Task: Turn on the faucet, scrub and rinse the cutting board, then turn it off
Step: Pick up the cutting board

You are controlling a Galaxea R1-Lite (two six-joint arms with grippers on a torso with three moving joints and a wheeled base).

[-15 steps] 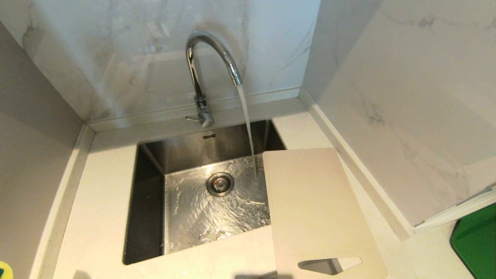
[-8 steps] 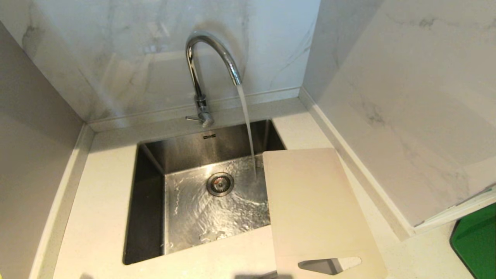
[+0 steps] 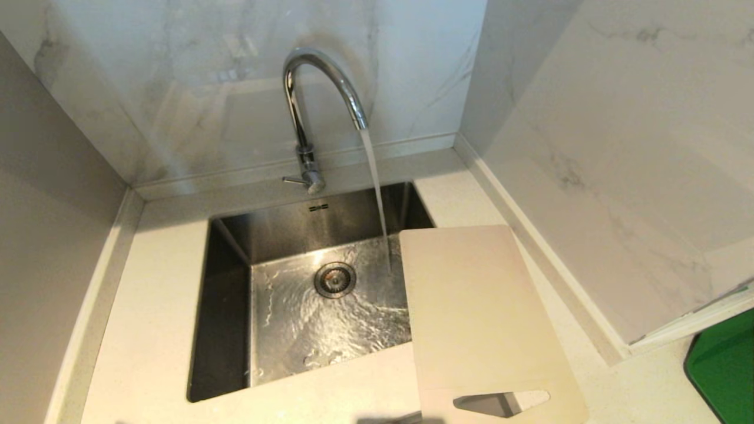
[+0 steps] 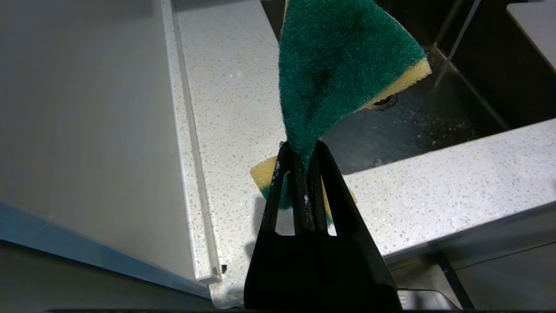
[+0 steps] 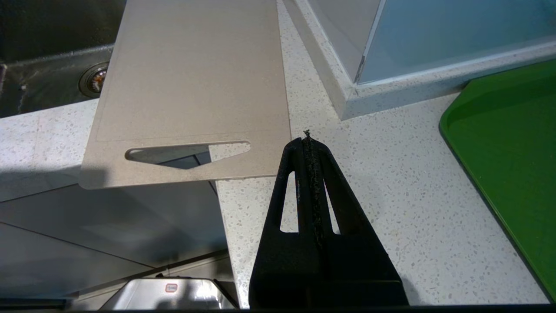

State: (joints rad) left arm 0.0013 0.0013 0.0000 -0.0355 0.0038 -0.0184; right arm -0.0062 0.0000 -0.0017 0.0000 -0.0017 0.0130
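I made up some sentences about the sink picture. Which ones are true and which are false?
1. Water runs from the faucet. True.
2. The cutting board lies flat on the bottom of the sink. False: it rests on the counter at the sink's right edge, partly over the basin.
3. The left gripper pinches a green and yellow sponge. True.
4. The right gripper holds the cutting board. False: it is shut and empty, beside the board.
5. The water lands on the board. False: it hits the sink floor beside it.
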